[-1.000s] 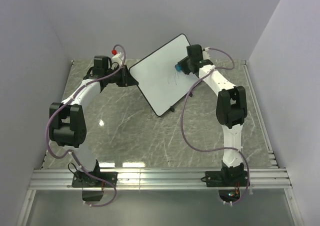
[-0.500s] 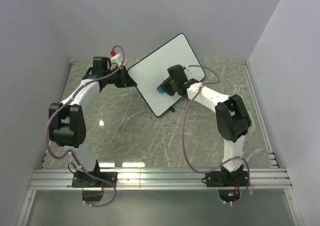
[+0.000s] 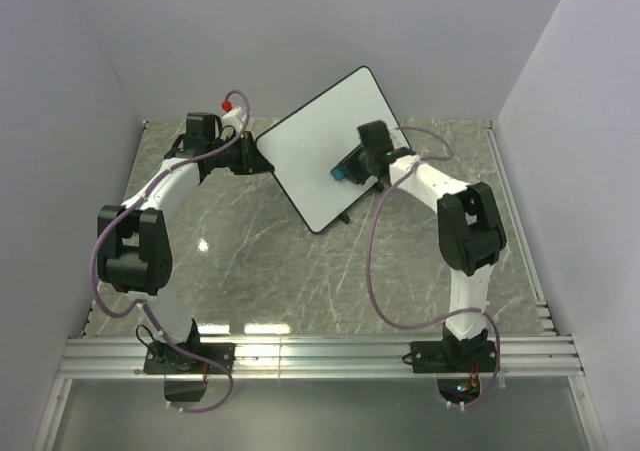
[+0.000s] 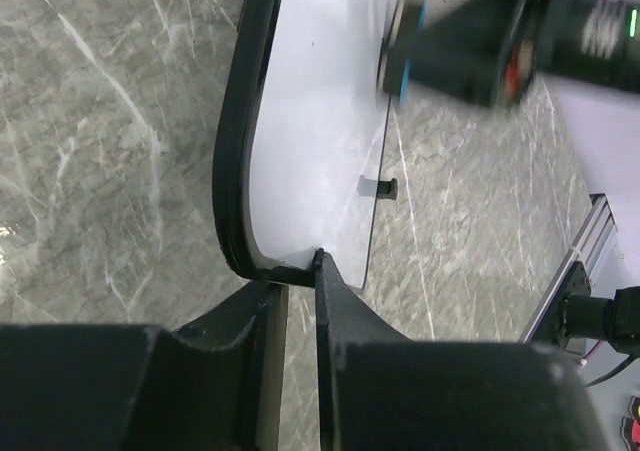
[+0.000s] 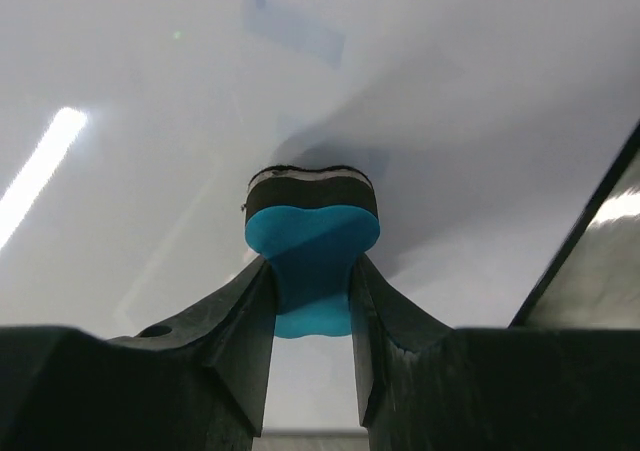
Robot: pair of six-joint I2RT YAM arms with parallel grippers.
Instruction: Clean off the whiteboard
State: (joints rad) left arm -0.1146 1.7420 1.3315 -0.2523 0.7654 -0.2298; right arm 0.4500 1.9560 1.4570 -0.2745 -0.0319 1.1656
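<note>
The whiteboard, white with a thin black frame, stands tilted at the back of the table. My left gripper is shut on its left corner; in the left wrist view its fingers pinch the board's black rim. My right gripper is shut on a small blue eraser and presses its felt face against the board's surface. In the right wrist view the eraser sits between the fingers, touching the white board. The board's face looks clean, with no marks visible.
The board's small black foot rests on the grey marble table. Grey walls close in the left, back and right. An aluminium rail runs along the near edge by the arm bases.
My right gripper swept the eraser down-left across the board, then back up and right to its middle right. Faint marks near the eraser at first are gone. The left arm held still.
</note>
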